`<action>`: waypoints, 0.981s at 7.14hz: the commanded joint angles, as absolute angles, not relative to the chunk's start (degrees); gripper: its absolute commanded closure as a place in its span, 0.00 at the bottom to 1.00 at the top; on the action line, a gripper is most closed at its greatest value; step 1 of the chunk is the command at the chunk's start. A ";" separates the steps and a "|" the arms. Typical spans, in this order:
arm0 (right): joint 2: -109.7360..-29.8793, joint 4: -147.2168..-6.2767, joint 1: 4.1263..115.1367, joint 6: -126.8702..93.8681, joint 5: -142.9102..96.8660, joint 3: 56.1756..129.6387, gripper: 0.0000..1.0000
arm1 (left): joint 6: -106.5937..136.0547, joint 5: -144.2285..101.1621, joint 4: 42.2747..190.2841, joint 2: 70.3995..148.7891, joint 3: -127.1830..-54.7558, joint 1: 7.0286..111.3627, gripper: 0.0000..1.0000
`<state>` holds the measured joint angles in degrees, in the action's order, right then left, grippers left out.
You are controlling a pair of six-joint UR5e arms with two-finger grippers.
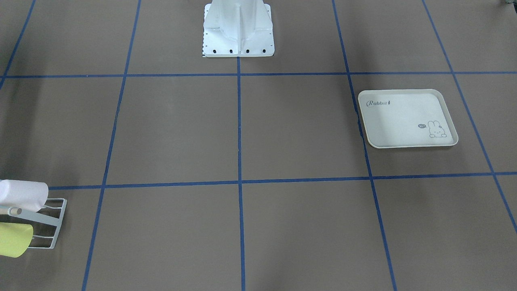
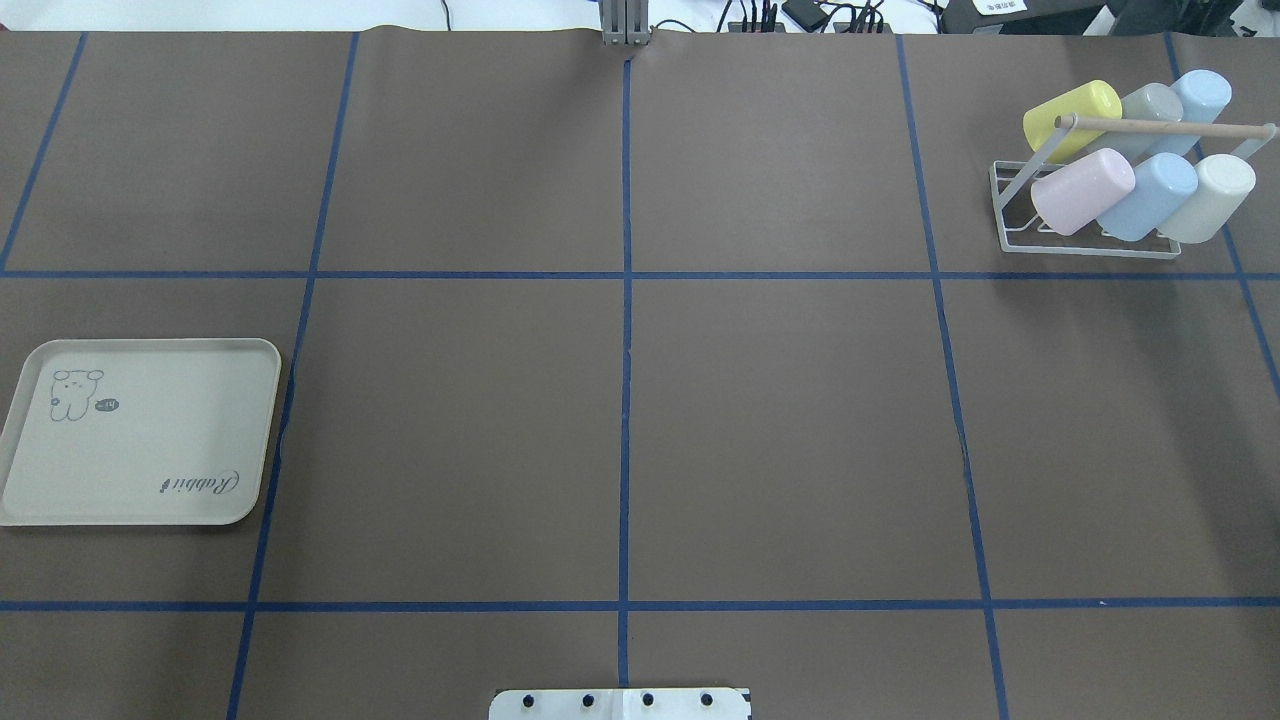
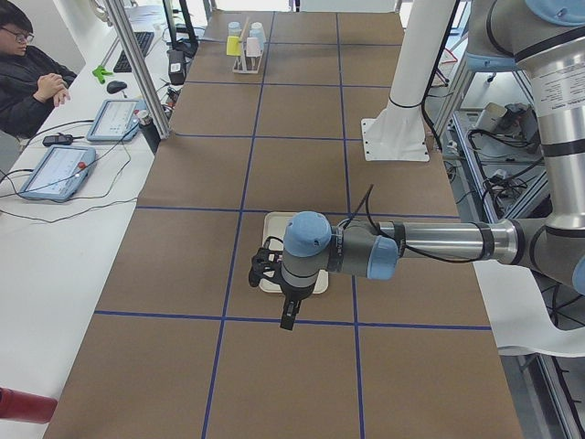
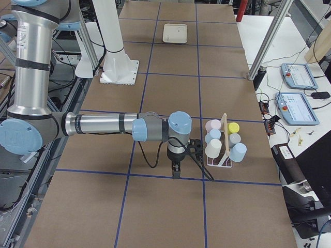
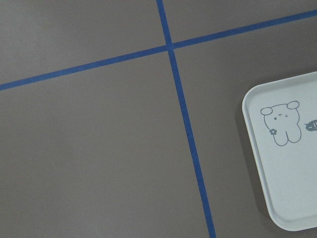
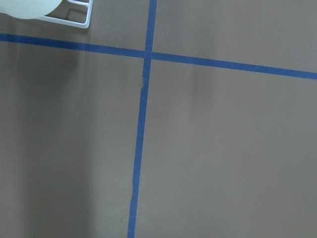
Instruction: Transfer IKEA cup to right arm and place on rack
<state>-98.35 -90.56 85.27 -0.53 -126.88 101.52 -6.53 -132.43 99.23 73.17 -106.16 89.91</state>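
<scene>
The white wire rack (image 2: 1003, 215) stands at the table's far right corner, with several pastel IKEA cups hung on its prongs, among them a pink cup (image 2: 1082, 190) and a yellow cup (image 2: 1070, 115). Which cup the task means I cannot tell. In the exterior right view my right gripper (image 4: 176, 175) hangs pointing down, just left of the rack (image 4: 223, 155). My left gripper (image 3: 287, 325) shows only in the exterior left view, pointing down beside the cream tray (image 3: 271, 274). Whether either is open or shut I cannot tell. Neither wrist view shows its own fingers.
The rabbit-printed tray (image 2: 140, 430) lies on the table's left side. The robot's white base (image 1: 238, 32) is at the table's near-middle edge. A person (image 3: 27, 78) sits beside a side bench with tablets (image 3: 59, 169). Blue tape lines grid the brown table.
</scene>
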 commanded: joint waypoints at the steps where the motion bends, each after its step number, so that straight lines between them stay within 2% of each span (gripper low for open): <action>1: -98.35 -90.62 85.25 -0.44 -129.37 101.60 0.01 | -7.29 -132.71 99.75 73.13 -106.96 89.91 0.00; 7: -98.17 -90.18 85.25 -0.53 -129.55 101.69 0.01 | -7.12 -132.28 99.49 72.86 -107.40 89.91 0.00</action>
<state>-98.26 -90.22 85.25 -0.53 -129.47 101.67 -7.13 -132.34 99.54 72.91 -107.47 89.91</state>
